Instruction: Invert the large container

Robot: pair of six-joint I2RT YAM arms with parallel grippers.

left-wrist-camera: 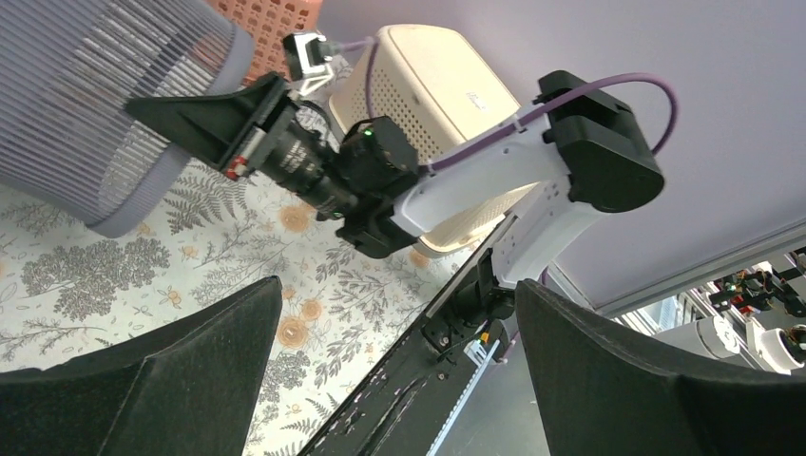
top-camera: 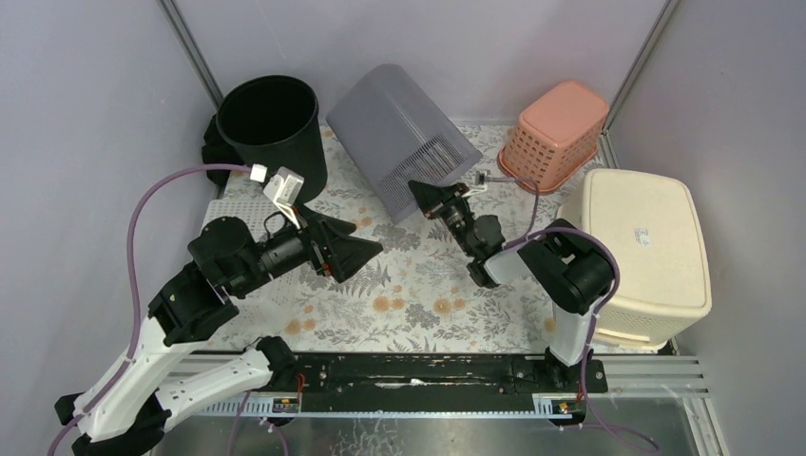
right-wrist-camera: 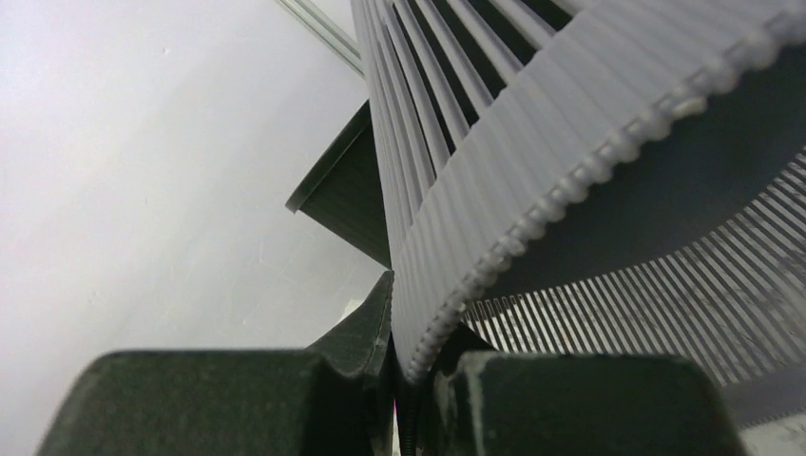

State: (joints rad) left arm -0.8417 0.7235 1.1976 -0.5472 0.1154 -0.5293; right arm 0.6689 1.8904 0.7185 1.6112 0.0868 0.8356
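Right end effector (right-wrist-camera: 407, 380) pinches the rim of the tilted grey slatted plastic bin (top-camera: 399, 133) near the far edge of the surface (top-camera: 418, 294), its mouth hidden from above; left end effector (top-camera: 364, 249) gapes wide, empty.

The arm links (top-camera: 143, 372) are white, joints (top-camera: 228, 249) and fingers (left-wrist-camera: 143, 385) black, cables (top-camera: 204, 168) purple.

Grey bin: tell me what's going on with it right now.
The right gripper is clamped on the rim of the grey bin. The bin is tilted, its mouth facing the arms and its base raised toward the back, so it is not yet upside down. The left gripper hangs open above the table, holding nothing, near the upright black bucket.
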